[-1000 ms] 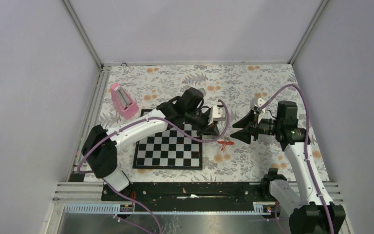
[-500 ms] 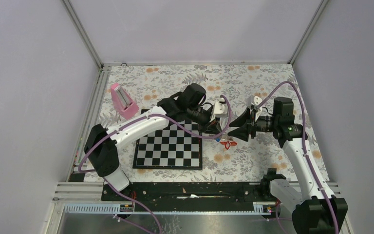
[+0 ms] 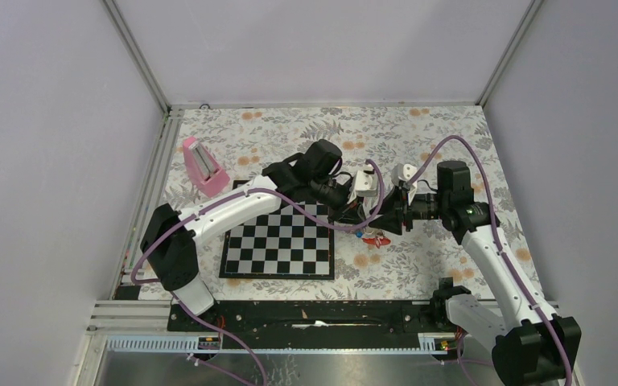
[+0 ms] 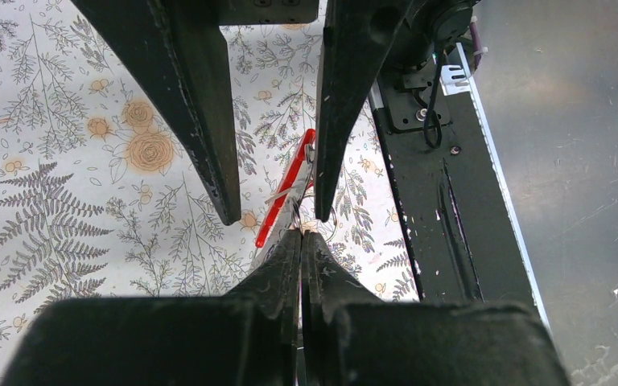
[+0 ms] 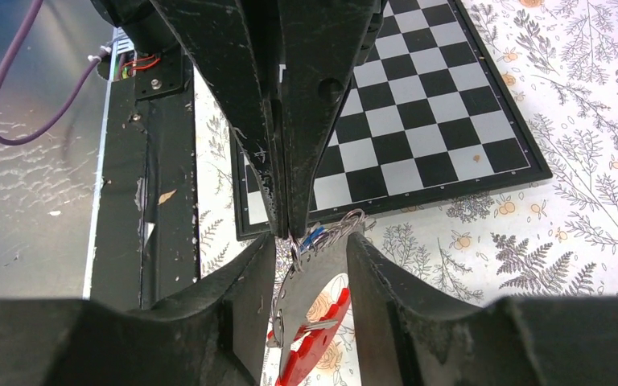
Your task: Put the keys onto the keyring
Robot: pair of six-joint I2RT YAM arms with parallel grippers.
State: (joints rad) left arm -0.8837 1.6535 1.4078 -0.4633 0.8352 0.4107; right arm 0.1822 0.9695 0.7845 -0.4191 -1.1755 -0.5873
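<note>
The left hand (image 4: 300, 235) is pressed together, pinching the keyring (image 4: 284, 197) at its ring end, just beside the right edge of the chessboard (image 5: 418, 121). The red-and-white fob reaches out over the flowered counter (image 4: 64, 161); I cannot tell whether it touches. The right hand (image 5: 310, 241) is spread, its fingers (image 5: 249, 273) on either side of the fob. A blue key (image 5: 314, 236) sits close by the pinch.

Robotics lab cell — bare grey walls (image 3: 48, 161), aluminium frame (image 3: 138, 55), black base rail (image 3: 306, 314), floral table (image 3: 290, 129)
</note>
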